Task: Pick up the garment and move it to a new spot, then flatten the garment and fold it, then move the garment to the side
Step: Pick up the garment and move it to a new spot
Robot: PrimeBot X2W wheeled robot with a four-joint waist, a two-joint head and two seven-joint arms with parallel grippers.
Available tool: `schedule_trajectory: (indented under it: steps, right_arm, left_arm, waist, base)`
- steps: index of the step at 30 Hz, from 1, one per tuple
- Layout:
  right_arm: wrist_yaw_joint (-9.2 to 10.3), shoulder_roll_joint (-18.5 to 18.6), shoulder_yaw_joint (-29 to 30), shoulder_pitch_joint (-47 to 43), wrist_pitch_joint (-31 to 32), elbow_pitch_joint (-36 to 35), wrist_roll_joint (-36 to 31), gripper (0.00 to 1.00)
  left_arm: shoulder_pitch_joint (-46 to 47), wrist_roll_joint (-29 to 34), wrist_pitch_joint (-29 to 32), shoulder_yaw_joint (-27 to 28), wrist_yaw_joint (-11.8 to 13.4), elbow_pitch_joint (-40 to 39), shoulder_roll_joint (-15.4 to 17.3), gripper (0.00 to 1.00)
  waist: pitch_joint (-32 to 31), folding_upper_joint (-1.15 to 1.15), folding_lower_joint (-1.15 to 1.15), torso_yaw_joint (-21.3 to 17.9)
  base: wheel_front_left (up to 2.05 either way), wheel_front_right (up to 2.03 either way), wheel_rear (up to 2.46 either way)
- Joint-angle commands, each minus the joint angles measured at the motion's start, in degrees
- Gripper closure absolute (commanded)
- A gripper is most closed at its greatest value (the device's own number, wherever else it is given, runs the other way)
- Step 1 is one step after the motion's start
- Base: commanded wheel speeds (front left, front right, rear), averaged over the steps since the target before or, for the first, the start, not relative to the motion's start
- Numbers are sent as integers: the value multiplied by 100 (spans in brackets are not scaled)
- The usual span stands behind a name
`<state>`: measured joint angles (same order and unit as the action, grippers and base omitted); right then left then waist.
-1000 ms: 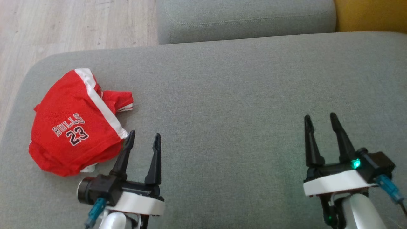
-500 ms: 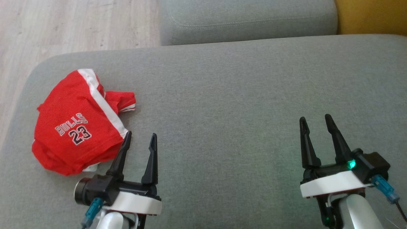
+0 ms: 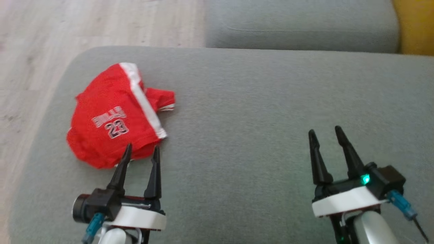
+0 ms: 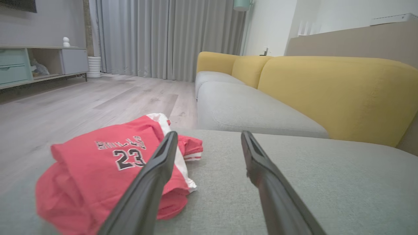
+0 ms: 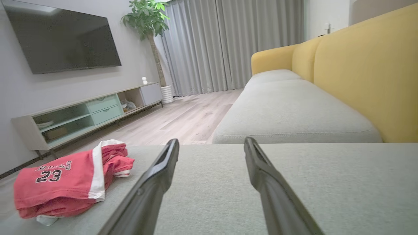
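- Living room. The work surface is a grey fabric sofa seat [image 3: 257, 101], with pale wood floor [image 3: 51, 30] past its far-left corner and a yellow backrest [image 4: 333, 94] along its right side.
- The red mesh jersey [image 3: 112, 115] lies near the seat's far-left corner, "BULLS 23" print up. It is crumpled and doubled over itself. A white side stripe [image 3: 145, 105] runs along its right edge, and a sleeve end [image 3: 162, 100] pokes out toward the middle of the seat.
- Left gripper [image 3: 142, 146]: fingers [image 4: 156, 176] spread apart, nothing between them. The tips are at the jersey's near edge; I cannot tell whether they touch it. In the left wrist view one finger crosses in front of the cloth, and the gap lines up with the seat just right of it.
- Right gripper [image 3: 324, 130]: fingers spread, empty, over the seat and well apart from the jersey.
- Handling (judgement): light, soft and limp. It will sag and drape once lifted. The mesh looks slick, so stacked layers may slide, and a shallow pinch may catch the top layer only. Not fragile.
- Hold point (judgement): the bunched near edge by the white stripe, closest to the left fingers. Straddle a raised ridge and press down, since the cushion gives. For flattening, take two separate corners, one per gripper.
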<state>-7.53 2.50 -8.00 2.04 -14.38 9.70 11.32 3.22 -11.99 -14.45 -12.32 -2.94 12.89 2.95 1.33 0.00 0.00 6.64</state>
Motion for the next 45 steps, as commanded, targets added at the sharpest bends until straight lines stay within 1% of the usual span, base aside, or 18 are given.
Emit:
schedule_trajectory:
  steps: [1, 2, 3, 15, 19, 22, 26, 31, 33, 35, 38, 41, 43, 45]
  right_arm:
    - [4, 38, -177, 54, -62, -196, 41, 0]
    - [4, 38, -207, 50, -62, -197, 48, 0]
    - [4, 38, -207, 50, -62, -197, 48, 0]
    - [4, 38, -585, -116, -62, -137, 103, 0]
    - [4, 38, -684, -137, -62, -126, 105, 0]
    - [4, 38, -701, -138, -62, -138, 83, 0]
    - [4, 38, -755, -133, -62, -153, 52, 0]
    - [4, 38, -768, -52, -62, -187, -8, 0]
    - [4, 38, -731, 6, -62, -208, -47, 0]
    - [4, 38, -733, 77, -62, -224, -99, 0]
    - [4, 38, -739, 177, -62, -224, -193, 0]
    - [4, 38, -731, 316, -62, -236, -269, 0]
    - [4, 38, -791, 425, -62, -245, -295, 0]
    - [4, 38, -839, 532, -62, -261, -321, 0]
  left_arm:
    - [131, 49, -55, 264, 39, -137, -7, 0]
    - [121, 59, -55, 284, 41, -131, -7, 0]
    - [121, 59, -55, 284, 41, -131, -7, 0]
    - [-58, 218, -55, 437, -15, -45, -7, 0]
    - [-178, 255, -55, 479, -57, -54, -7, 0]
    - [-211, 269, -55, 491, -69, -53, -7, 0]
    - [-215, 291, -55, 504, -75, -72, -7, 0]
    - [32, 374, -55, 476, -152, -37, 24, 0]
    - [321, 445, -55, 415, -221, 108, 138, 0]
    - [766, 499, 53, 367, -284, 402, 325, 0]
    - [1610, 483, 429, 276, -371, 839, 577, 0]
    - [2452, 233, 1010, 159, -431, 1356, 765, 0]
    - [2917, 73, 1457, 23, -446, 1749, 968, 0]
    - [3309, -224, 1791, -134, -451, 2053, 1143, 0]
  waist:
    - [-47, 0, 0, 235]
    - [-59, 0, 0, 315]
    - [-59, 0, 0, 315]
    - [-311, 0, 0, 1243]
    - [-379, 0, 0, 1465]
    - [-379, 0, 0, 1513]
    - [-322, 0, 0, 1490]
    - [-106, 0, 0, 1320]
    - [32, 0, 0, 1235]
    - [198, 0, 0, 1133]
    - [445, 0, 0, 971]
    - [707, 0, 0, 804]
    - [859, 0, 0, 660]
    - [1011, 0, 0, 519]
  base:
    - [0, 0, 0]
    - [0, 0, 0]
    - [0, 0, 0]
    - [0, 0, 0]
    - [0, 0, 0]
    - [0, 0, 0]
    - [0, 0, 0]
    - [0, 0, 0]
    - [0, 0, 0]
    - [0, 0, 0]
    - [0, 0, 0]
    - [0, 0, 0]
    - [0, 0, 0]
    - [0, 0, 0]
